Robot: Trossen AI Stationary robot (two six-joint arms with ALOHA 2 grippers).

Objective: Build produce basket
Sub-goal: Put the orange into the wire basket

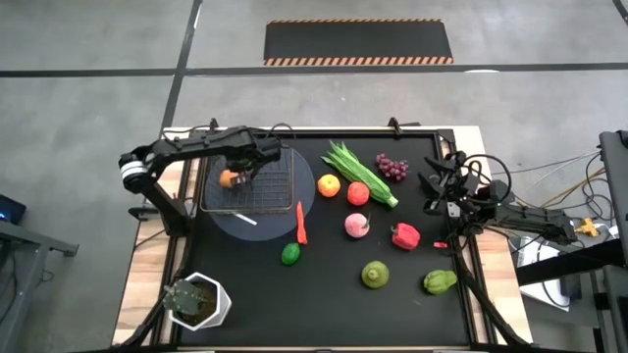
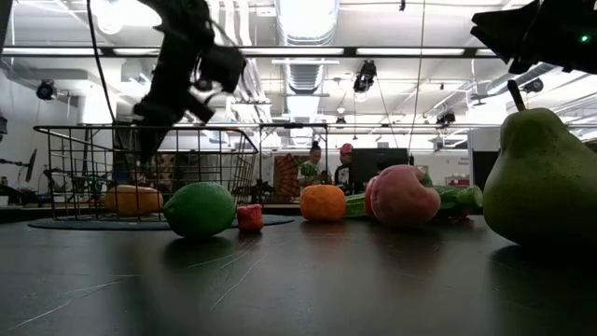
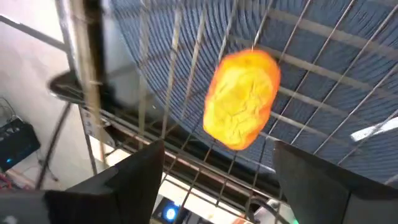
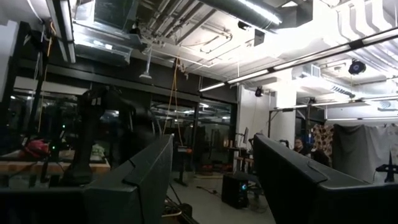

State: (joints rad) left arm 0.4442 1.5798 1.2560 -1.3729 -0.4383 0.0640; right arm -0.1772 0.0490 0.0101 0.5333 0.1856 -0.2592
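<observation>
The orange fruit [image 3: 241, 99] lies on the floor of the basket [image 1: 280, 203], at its left end, upper left of centre in the high view. It looks like a small hollow toy: light, stiff, with a dimpled skin that should give some grip but may roll, so it is best taken across its middle. The left gripper [image 1: 243, 173] hangs just over it inside the basket, fingers [image 3: 130, 174] spread wider than the fruit and, I think, clear of it, holding nothing; the wrist view is too close to rule out a touch.

The other produce lies on the dark surface [image 1: 334, 284] to the right of the basket: a chili [image 1: 301, 223] thin enough to want a low pinch, a lime [image 1: 290, 254], a leafy stalk [image 1: 361, 174] long and likely floppy, grapes [image 1: 392, 167] lumpy and awkward, a pear [image 2: 539, 177] smooth and tapering.

The right gripper [image 1: 442, 186] waits at the surface's right edge, fingers [image 4: 134, 180] well apart and empty.
</observation>
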